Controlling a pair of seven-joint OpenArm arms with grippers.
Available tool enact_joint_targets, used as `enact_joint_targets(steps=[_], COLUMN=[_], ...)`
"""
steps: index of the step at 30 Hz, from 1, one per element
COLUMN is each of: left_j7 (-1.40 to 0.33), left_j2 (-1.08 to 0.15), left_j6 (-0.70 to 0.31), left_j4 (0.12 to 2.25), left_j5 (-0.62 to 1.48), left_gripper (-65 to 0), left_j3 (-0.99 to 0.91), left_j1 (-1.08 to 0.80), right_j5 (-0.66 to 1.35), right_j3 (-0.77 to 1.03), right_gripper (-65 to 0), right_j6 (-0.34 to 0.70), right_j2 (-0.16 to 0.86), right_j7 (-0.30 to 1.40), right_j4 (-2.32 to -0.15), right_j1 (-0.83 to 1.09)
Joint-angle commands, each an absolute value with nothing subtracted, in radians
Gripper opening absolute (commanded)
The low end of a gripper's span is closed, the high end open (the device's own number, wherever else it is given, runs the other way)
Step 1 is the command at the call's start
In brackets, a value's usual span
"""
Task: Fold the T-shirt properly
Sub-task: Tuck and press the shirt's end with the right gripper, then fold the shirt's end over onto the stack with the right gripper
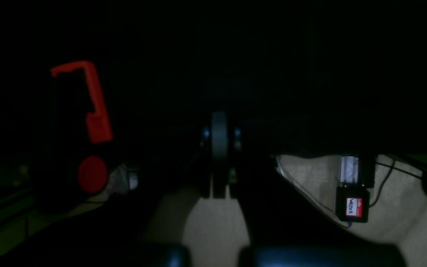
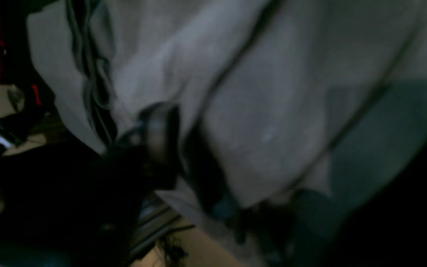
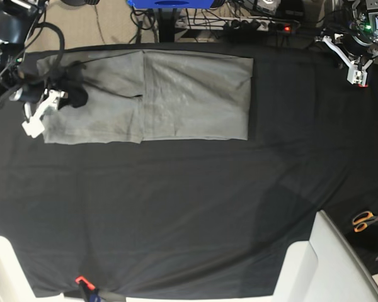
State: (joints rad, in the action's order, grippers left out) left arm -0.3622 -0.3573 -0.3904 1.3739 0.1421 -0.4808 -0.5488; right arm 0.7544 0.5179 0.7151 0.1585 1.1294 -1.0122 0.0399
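The grey T-shirt [image 3: 189, 94] lies flat along the far side of the black table cloth [image 3: 176, 201], with its left part folded over as a separate panel. My right gripper [image 3: 74, 94] rests on that left panel, near the shirt's left end. In the right wrist view, blurred grey T-shirt fabric [image 2: 272, 111] fills the frame and a fold of it runs between the dark fingers [image 2: 159, 133], which are about half open and closing. My left gripper [image 3: 356, 70] hangs off the table's far right corner, away from the shirt. Its fingers [image 1: 219, 148] are pressed together with nothing in them.
Orange-handled scissors [image 3: 365, 220] lie at the right edge beside a white panel [image 3: 331, 264]. A power strip and cables [image 3: 252, 25] run behind the table. A red clamp [image 1: 95, 107] shows in the dark left wrist view. An orange clip [image 3: 80, 280] sits at the front edge.
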Motion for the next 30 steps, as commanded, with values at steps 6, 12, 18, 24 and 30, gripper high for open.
enact_joint_targets(steps=[6, 12, 18, 24, 30], left_j7=[-0.351, -0.349, -0.348, -0.346, -0.346], left_j2=[-0.374, -0.374, -0.374, -0.352, -0.349], left_j6=[-0.384, -0.384, -0.384, -0.384, -0.384], left_j4=[1.383, 1.383, 1.383, 1.392, 1.394], left_j5=[0.147, 0.147, 0.147, 0.147, 0.147], left_gripper=[-65.0, -65.0, -65.0, -65.0, -65.0], left_j3=[-0.486, -0.486, -0.486, -0.487, -0.487], left_j1=[-0.555, -0.555, -0.555, -0.555, -0.555], right_j5=[0.674, 0.674, 0.674, 0.674, 0.676], right_j3=[0.516, 0.512, 0.51, 0.47, 0.3], right_gripper=[-63.8, -64.4, -64.4, -64.4, -64.4], right_j6=[0.698, 0.698, 0.698, 0.605, 0.306], right_j2=[0.177, 0.174, 0.14, 0.137, 0.11], right_j7=[1.145, 1.121, 1.129, 1.124, 1.127], right_j4=[-1.009, -1.107, -1.288, -1.46, -1.67], right_j1=[0.056, 0.082, 0.107, 0.12, 0.179])
